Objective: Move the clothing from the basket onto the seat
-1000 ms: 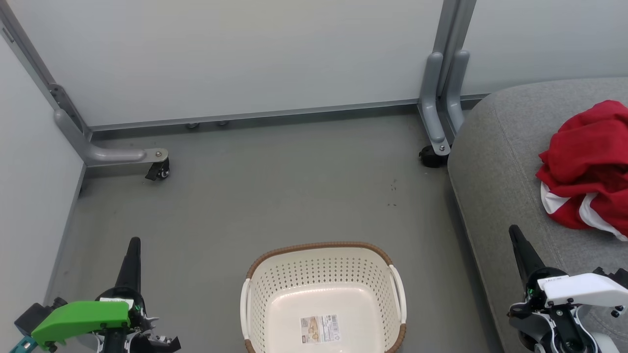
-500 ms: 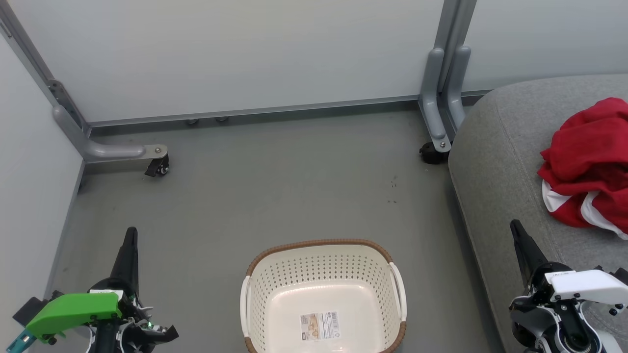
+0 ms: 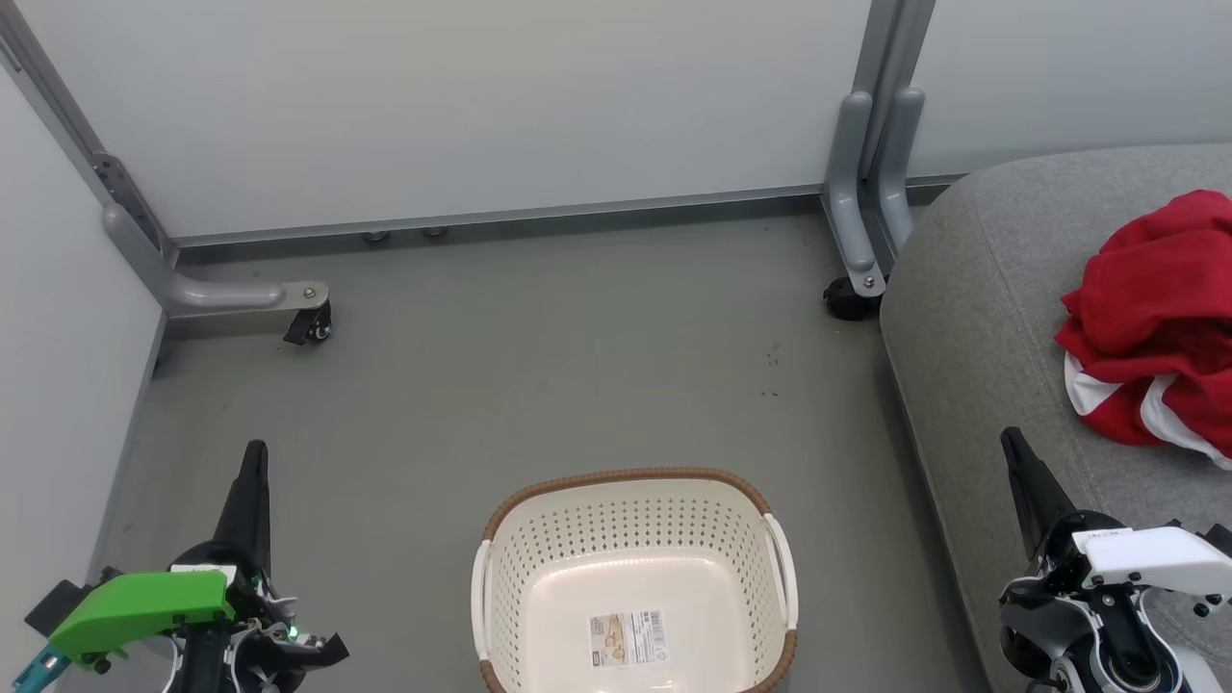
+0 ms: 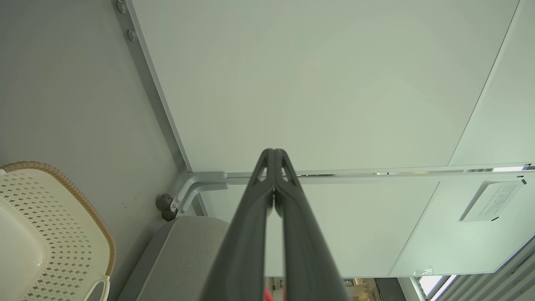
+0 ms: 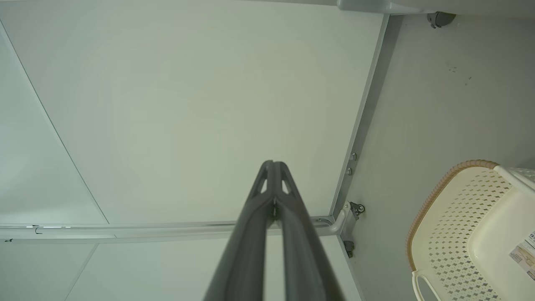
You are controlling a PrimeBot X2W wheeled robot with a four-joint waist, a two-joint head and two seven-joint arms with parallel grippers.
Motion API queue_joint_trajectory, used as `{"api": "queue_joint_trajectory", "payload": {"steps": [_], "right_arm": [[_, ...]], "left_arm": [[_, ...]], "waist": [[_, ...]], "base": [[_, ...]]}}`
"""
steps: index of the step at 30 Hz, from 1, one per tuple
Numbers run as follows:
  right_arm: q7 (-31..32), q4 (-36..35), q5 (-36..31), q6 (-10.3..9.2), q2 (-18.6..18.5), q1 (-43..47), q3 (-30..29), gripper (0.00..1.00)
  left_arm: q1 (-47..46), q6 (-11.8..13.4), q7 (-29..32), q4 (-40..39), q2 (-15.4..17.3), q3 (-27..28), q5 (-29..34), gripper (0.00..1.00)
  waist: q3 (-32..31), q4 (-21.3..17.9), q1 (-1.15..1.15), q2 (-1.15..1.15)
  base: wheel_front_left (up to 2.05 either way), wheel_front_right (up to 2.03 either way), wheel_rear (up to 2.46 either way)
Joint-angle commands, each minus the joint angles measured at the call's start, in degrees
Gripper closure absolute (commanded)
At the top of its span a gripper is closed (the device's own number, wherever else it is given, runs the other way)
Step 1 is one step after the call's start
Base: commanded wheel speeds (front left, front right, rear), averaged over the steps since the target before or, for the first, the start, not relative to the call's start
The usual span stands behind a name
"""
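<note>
Grey floor (image 3: 577, 366) under basket (image 3: 626, 529), pale walls (image 3: 481, 96)

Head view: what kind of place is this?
Likely a staged test cell, not a home: pale partition panels on grey castored metal feet, bare grey floor, one grey upholstered fabric seat.

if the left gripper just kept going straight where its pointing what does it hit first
Probably the white wall panel: in the left wrist view the left gripper, shut, points at it with nothing in between. Depth is unclear.
</note>
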Motion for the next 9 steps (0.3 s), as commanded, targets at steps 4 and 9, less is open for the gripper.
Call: {"api": "queue_joint_trajectory", "payload": {"steps": [4,9], "right_arm": [[0.4,0.1,-0.1,-0.06,0.0,-0.5,-0.3,1.00],[0.4,0.1,-0.2,-0.06,0.0,-0.5,-0.3,1.00]], "left_arm": [[-0.6,-0.2,0.1,0.1,-0.1,0.2,0.2,1.00],[-0.6,-0.2,0.3,0.1,-0.2,0.3,0.3,1.00]], "waist": [[0.0,0.0,0.00,0.00],[0.0,0.0,0.00,0.00]], "base": [[0.00,0.00,0.00],[0.00,0.00,0.00]]}}
